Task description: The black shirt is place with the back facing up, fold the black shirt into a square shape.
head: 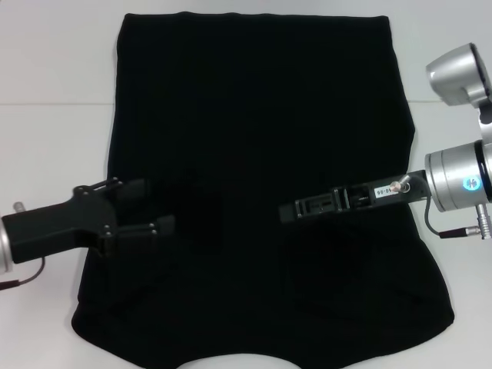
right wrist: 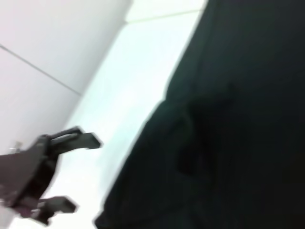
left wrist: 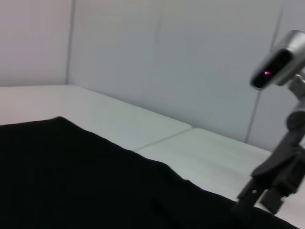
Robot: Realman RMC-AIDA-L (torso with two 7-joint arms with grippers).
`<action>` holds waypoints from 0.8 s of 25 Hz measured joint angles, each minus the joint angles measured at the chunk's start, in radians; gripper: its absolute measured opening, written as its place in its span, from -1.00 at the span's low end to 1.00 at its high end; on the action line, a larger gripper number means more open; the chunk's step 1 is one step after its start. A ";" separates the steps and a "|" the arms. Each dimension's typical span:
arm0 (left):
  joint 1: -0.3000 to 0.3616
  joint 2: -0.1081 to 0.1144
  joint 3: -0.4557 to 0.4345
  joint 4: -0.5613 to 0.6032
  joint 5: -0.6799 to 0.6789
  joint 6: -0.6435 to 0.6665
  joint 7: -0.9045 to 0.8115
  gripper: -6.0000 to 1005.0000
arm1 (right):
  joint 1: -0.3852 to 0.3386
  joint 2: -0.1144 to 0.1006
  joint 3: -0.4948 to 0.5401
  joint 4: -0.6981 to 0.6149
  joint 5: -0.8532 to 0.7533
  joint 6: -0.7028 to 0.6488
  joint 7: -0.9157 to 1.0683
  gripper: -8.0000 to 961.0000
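Left gripper (head: 157, 207): hovers over the shirt's left side, about midway between its near and far edges, its two black fingers spread apart with nothing between them.
Right gripper (head: 288, 209): reaches in from the right above the shirt's middle; its fingers are parted.
Black shirt (head: 254, 123): lies flat beneath both grippers, spread across the table from near edge to far, plain side up, soft matte fabric with faint creases.
Table (head: 54, 138): smooth, white, showing on either side of the cloth.
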 joint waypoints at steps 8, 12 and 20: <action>0.042 0.007 -0.091 0.034 0.064 0.007 -0.028 0.73 | -0.064 -0.002 0.005 0.007 0.108 -0.018 -0.135 0.53; 0.062 0.007 -0.117 0.063 0.071 0.030 -0.029 0.73 | -0.094 -0.011 0.020 -0.001 0.108 0.036 -0.130 0.53; 0.104 0.007 -0.130 0.144 0.195 0.050 -0.109 0.73 | -0.109 -0.009 0.021 -0.002 0.105 0.108 -0.212 0.53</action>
